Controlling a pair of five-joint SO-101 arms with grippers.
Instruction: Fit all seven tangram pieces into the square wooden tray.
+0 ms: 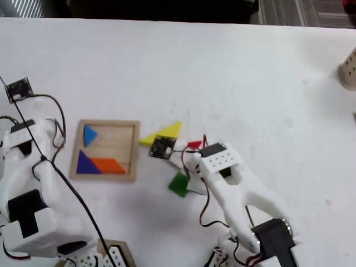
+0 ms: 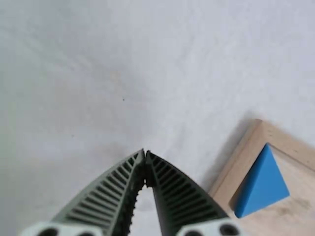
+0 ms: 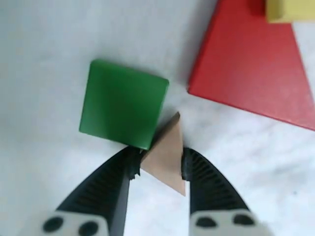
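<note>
The square wooden tray (image 1: 133, 150) lies left of centre and holds a blue triangle (image 1: 89, 134), a purple triangle (image 1: 86, 163) and an orange parallelogram (image 1: 108, 165). To its right lie a yellow triangle (image 1: 165, 133), a red triangle (image 1: 193, 144) and a green square (image 1: 179, 183). My right gripper (image 3: 161, 164) is shut on a small tan triangle (image 3: 166, 152), whose tip touches the green square (image 3: 123, 103); the red triangle (image 3: 251, 73) lies just beyond. My left gripper (image 2: 144, 157) is shut and holds nothing, over bare table beside the tray's corner (image 2: 256, 132) with the blue triangle (image 2: 263, 182).
The right arm (image 1: 233, 183) stretches from the front edge toward the loose pieces. The left arm (image 1: 25, 167) stands left of the tray, with cables trailing across the table. A pale perforated object (image 1: 349, 69) stands at the far right edge.
</note>
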